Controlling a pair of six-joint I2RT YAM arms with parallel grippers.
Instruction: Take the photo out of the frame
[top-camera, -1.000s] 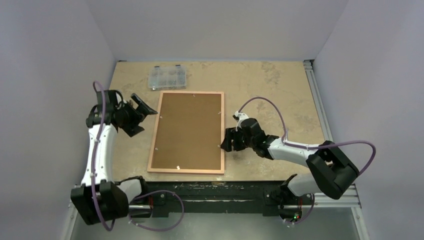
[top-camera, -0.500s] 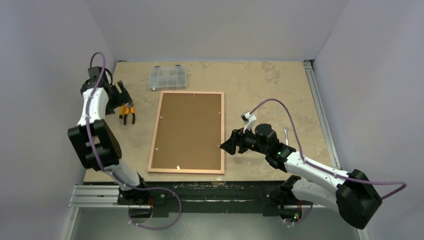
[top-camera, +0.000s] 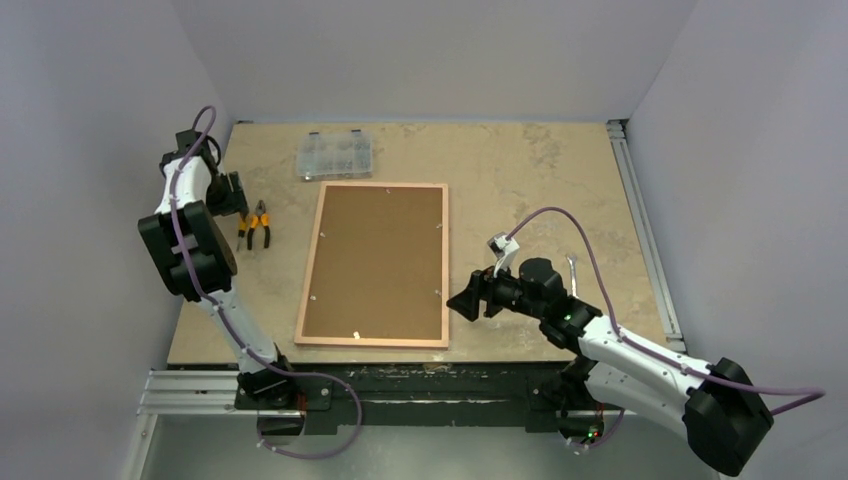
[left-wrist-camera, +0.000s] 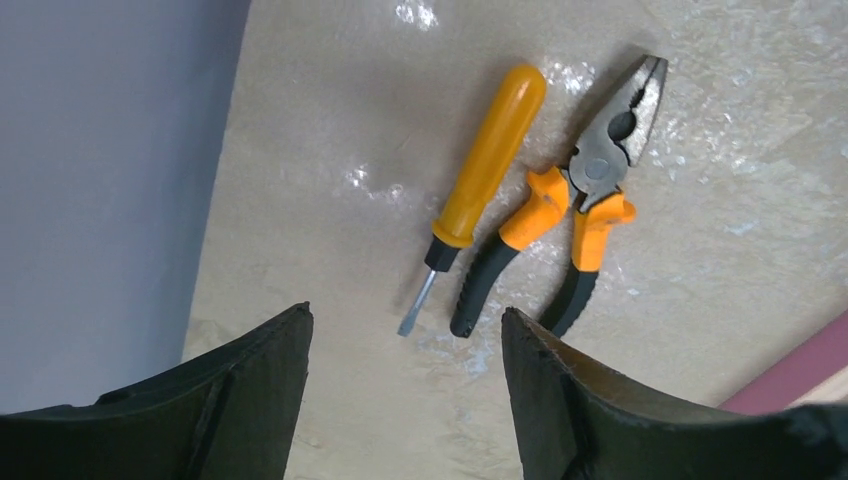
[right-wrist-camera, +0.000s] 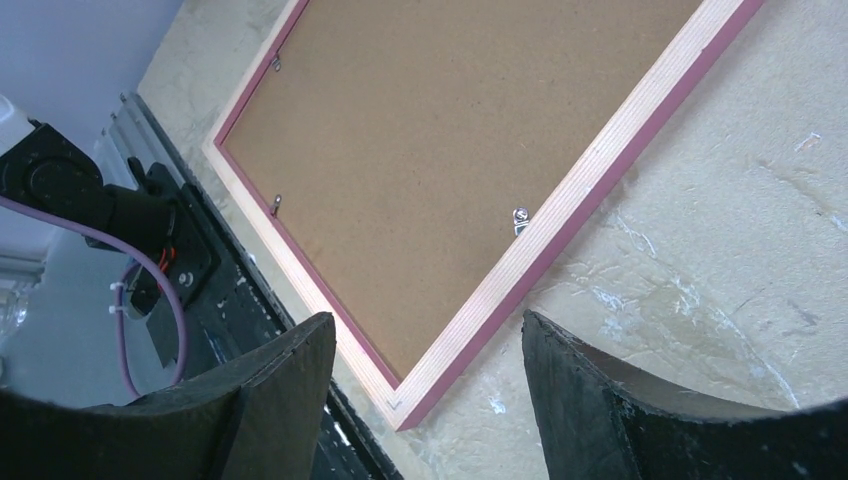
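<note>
**Setting:** mottled beige table, with plain lilac walls on three sides.

**Left gripper**: jaws apart with nothing between them, hanging over the table's 9 o'clock edge. Beside it, toward 4 o'clock, lies a yellow-handled screwdriver. Orange-and-black pliers lie just beside the screwdriver at its 3 o'clock.

**Right gripper**: jaws apart and empty, poised just off the frame near its 4 o'clock corner.

**Frame:** face down at mid-table, with the brown backing board fitted and a small metal tab on the near rail.

**Photo:** not visible, presumably under the board.

**Clear box**: at the frame's 11 o'clock, apart from it.

**Step, as judged:** fetching a tool for the tabs. Close across the screwdriver's handle alone, square to it and clear of the pliers. Have the right jaws ready to steady the rail.
</note>
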